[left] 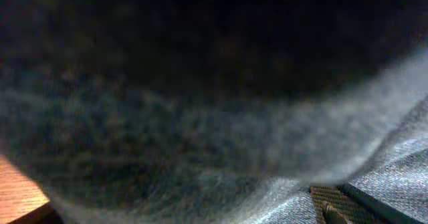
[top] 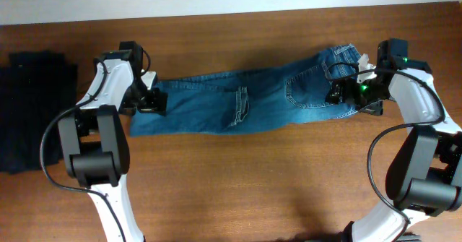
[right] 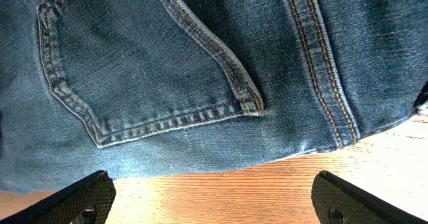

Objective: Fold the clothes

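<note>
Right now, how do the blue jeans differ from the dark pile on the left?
The jeans are blue denim; the pile is black. The jeans lie stretched out long across the table; the pile sits folded and compact at the left edge. Both rest flat on the wooden table.

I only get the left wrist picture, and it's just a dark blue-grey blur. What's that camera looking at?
Observer: Denim, up close. Overhead, the left gripper sits at the leg ends of the jeans, which lie stretched along the table.
Operator: And the other arm?
Observer: The right gripper is open at the waistband end, fingers over bare wood.
Operator: Anything else?
Observer: A black garment pile lies beyond the left arm.
</note>
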`<state>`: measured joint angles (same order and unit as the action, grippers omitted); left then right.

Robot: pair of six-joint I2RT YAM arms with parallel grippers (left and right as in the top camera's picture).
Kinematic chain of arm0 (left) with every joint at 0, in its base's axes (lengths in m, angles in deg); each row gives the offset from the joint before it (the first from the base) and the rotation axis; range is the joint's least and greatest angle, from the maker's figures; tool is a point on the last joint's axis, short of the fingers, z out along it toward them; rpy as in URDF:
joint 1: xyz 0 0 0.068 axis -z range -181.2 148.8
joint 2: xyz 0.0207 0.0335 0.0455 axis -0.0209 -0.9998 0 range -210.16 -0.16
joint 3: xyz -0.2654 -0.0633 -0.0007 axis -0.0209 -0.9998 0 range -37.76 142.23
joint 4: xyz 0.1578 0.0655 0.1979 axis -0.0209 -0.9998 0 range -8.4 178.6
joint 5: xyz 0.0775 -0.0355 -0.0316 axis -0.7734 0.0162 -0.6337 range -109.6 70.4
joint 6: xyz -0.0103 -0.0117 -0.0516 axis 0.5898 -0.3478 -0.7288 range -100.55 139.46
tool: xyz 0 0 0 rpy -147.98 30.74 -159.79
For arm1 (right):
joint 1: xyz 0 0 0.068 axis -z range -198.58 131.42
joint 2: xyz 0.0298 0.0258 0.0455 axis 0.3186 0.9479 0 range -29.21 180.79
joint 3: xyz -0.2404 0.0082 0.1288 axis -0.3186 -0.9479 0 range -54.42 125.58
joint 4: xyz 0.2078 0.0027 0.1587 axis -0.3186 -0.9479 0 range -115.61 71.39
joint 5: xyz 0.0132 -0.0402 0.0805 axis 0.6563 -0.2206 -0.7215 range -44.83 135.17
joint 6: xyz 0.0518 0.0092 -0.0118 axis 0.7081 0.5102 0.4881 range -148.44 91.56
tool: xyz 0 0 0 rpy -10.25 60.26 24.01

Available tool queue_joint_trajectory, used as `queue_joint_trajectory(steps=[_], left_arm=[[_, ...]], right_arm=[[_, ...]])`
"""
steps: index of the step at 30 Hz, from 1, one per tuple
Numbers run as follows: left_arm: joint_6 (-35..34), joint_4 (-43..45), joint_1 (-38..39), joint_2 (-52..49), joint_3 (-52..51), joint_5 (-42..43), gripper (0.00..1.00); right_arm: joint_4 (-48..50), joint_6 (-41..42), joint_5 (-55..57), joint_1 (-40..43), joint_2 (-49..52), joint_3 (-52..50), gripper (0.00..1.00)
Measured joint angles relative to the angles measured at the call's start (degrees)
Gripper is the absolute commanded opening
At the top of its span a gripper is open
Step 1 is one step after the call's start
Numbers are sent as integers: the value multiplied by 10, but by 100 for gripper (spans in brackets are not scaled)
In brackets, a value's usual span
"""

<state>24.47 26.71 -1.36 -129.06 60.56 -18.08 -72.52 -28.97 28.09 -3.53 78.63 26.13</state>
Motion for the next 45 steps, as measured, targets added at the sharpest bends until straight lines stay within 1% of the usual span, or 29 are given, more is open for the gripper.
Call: queue_joint_trajectory(steps=[2, 3, 4, 5, 6, 13, 18, 19, 23, 28, 32, 38, 45], left_arm=[[1, 10, 0, 6, -10, 2, 90], [1, 14, 0, 8, -14, 2, 81], [0, 16, 0, 10, -17, 3, 56], [0, 17, 0, 11, -19, 5, 22], [2, 17, 0, 11, -20, 8, 1], [4, 3, 3, 14, -16, 26, 1], [3, -83, -1, -1, 23, 25, 1], [-1, -116, -4, -8, 47, 24, 1], [-20, -189, -17, -14, 118, 3, 1], [-55, -289, -49, -14, 248, -56, 0], [-79, -347, -78, -15, 338, -108, 0], [-108, -348, -101, -10, 409, -146, 1], [-128, -350, -74, 7, 467, -127, 1]], right_arm=[[0, 0, 0, 0, 0, 0, 99], [1, 0, 0, 0, 0, 0, 99], [2, 0, 0, 0, 0, 0, 98], [2, 0, 0, 0, 0, 0, 99], [2, 0, 0, 0, 0, 0, 99], [2, 0, -1, 0, 0, 0, 99], [2, 0, -22, 0, 0, 0, 99], [2, 0, -25, 0, 0, 0, 99], [0, -2, -32, 0, 0, 0, 99], [-1, -4, -26, 0, 0, 0, 99], [-2, -6, -15, 0, 0, 0, 99], [-4, -8, -9, 0, 0, 0, 99], [-5, -8, -8, 0, 0, 0, 99]])
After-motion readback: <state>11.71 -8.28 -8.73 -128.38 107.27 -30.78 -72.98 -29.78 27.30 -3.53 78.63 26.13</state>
